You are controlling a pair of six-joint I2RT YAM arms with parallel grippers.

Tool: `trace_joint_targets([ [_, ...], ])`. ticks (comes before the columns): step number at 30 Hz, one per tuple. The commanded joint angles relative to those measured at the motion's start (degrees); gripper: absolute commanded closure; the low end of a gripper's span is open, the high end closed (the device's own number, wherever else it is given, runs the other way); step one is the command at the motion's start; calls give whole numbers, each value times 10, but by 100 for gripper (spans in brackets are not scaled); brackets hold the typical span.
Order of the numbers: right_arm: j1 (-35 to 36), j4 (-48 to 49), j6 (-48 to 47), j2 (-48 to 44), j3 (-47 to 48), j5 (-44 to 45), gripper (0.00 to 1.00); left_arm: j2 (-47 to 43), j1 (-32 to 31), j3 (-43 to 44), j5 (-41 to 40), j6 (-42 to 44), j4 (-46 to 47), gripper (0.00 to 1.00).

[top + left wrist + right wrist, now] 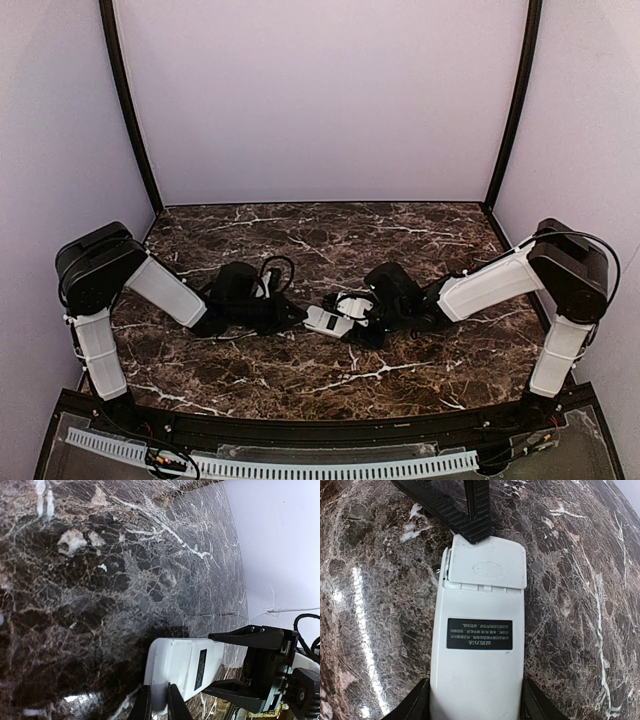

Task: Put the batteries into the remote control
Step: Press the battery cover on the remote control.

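Remote control (480, 680), lying back-up on the surface (570, 605) and clamped across its width by the right gripper (475, 700), could be twisted loose if its battery cover (487, 562), pinched by the almost pressed-together left gripper (159, 705), is pulled askew.

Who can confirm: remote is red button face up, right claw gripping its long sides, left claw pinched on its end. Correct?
Not quite. The remote control is white back up, not button face up: the right wrist view shows its black label and battery cover. The rest holds: the right claw grips the long sides, and the left claw is pinched on the cover end.
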Motion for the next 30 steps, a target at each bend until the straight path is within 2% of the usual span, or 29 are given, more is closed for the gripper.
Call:
trace_joint_targets([
  [1,7,13,-21,10,-3,8,98,23,-21,12,45,31,-146,100],
  [11,7,12,-15,13,6,15,98,13,-28,38,13,68,-247,100],
  [20,6,17,-13,8,3,12,98,20,-30,31,1,69,-257,99],
  [30,6,21,-17,4,-4,-4,98,23,-30,36,-10,81,-267,83],
])
